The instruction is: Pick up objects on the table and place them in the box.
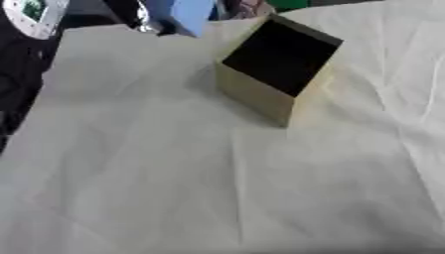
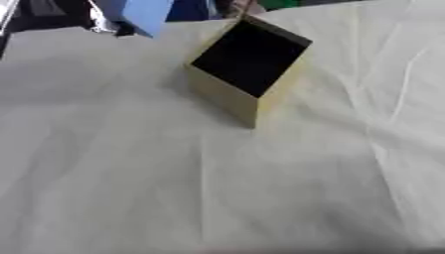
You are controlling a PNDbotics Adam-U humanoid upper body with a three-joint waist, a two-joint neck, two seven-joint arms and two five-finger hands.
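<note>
Left eye view is showing a table draped in a creased white cloth [image 1: 217,188], taking up nearly the whole frame and sloping slightly askew. Long folds are running across the cloth, most strongly down the right side.

Next in size, a tan box [image 1: 269,74] is sitting on the cloth toward the far middle, its open mouth facing up and its inside reading as dark. It is lying turned, with one corner pointing toward the camera, and nothing can be made out inside.

At the far left edge, the black left arm [image 1: 22,74] is coming in, with a round silver joint [image 1: 35,15] showing in the upper left corner.

Smaller again, a light blue flat-sided object [image 2: 143,15] is hanging above the table's far edge, to the left of the box and apart from it, tilted with a corner pointing down. The left hand [image 2: 104,20] is showing only as dark and silvery parts just beside and behind the blue object's left side; whether its fingers are curled round the object I cannot tell, as the upper edge is cutting them off.

Right hand is not showing in either view.
</note>
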